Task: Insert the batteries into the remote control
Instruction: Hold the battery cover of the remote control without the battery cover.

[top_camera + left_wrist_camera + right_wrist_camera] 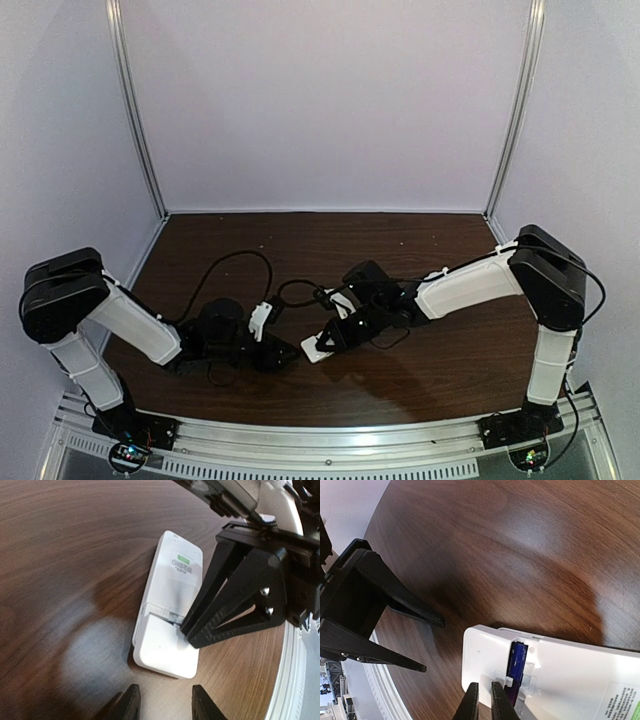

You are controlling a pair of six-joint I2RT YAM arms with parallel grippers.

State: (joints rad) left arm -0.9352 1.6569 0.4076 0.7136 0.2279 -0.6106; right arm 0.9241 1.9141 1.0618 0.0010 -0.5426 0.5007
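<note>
Remote (172,605) lay lower centre of top view, long axis near-vertical in left-wrist view, label end up | battery (517,664) in bay | right gripper (482,702) clenched, tips on remote | left gripper (165,705) spread | wood table (440,250), pale walls (320,100)

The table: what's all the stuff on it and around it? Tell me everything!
table: one, dark brown wood, under everything
remote control: one, white, back up, mid-table
battery: one showing, purple-blue, in the remote's open slot
walls: pale lilac, behind and at both sides
rail: one, silver, near edge
cables: black, looping over the table
left arm, right arm: white and black
left hand: black, open, beside the remote
right hand: black, shut, at the slot
</note>
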